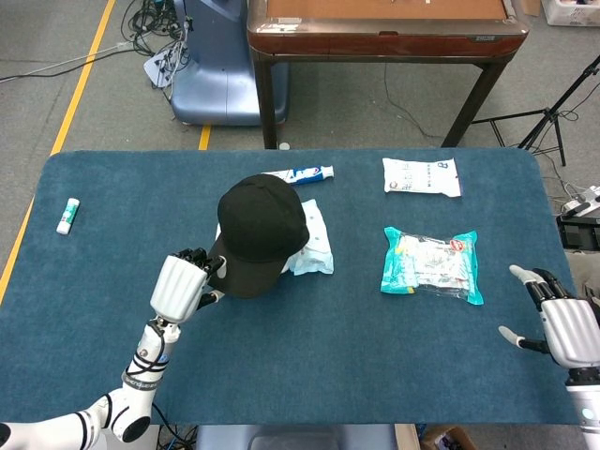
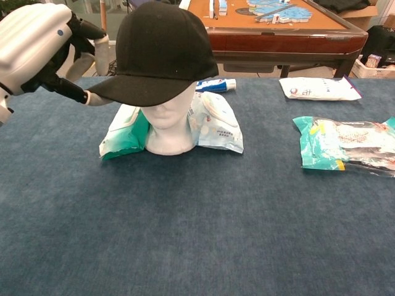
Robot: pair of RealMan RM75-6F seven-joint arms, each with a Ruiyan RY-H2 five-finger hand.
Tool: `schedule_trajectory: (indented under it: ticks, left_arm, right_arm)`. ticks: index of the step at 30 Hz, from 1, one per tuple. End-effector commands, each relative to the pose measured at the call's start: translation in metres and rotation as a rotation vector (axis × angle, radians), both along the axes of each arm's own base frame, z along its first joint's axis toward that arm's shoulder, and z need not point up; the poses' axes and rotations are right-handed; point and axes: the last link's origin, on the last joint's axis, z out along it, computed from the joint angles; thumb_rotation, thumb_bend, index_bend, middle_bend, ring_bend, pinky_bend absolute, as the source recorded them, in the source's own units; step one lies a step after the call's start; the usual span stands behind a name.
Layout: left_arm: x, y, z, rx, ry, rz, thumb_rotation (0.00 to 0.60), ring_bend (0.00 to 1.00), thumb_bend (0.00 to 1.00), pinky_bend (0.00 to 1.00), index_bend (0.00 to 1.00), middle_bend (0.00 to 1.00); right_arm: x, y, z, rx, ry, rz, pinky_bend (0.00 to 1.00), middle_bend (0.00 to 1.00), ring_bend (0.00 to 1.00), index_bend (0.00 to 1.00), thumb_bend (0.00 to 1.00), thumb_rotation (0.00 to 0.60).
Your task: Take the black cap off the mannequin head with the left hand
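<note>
The black cap (image 2: 162,52) sits tilted on the white mannequin head (image 2: 166,126), its brim raised so the face shows. My left hand (image 2: 38,50) pinches the brim's edge at the left, thumb under it and fingers above. In the head view the black cap (image 1: 259,232) hides the mannequin head, and my left hand (image 1: 180,284) is at the cap's lower left. My right hand (image 1: 565,323) hangs off the table's right edge with its fingers spread and nothing in it.
A light blue packet (image 2: 213,123) lies under and behind the mannequin head. A toothpaste tube (image 1: 300,173), a white pouch (image 1: 422,176) and a teal snack bag (image 1: 431,265) lie on the table (image 1: 319,356). A small white tube (image 1: 67,216) rests at far left.
</note>
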Motion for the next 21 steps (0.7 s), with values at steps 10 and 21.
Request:
schedule_trajectory:
  ticks: [10,21]
  left_arm:
    - [0.0018,-0.0019,0.0003,0.001,-0.147,-0.109,0.6,0.25,0.0,0.54,0.31,0.3]
    - [0.0033,-0.0011,-0.0021,-0.083,-0.191,-0.147,0.6,0.22,0.0,0.47,0.38,0.29]
  right_arm:
    - [0.0001,0.0001,0.0002,-0.001,-0.001,0.001,0.42,0.24,0.15,0.17,0.0,0.6]
    - [-0.0013,-0.0022,0.0002,0.004,-0.003,-0.004,0.42,0.24,0.15,0.17,0.0,0.6]
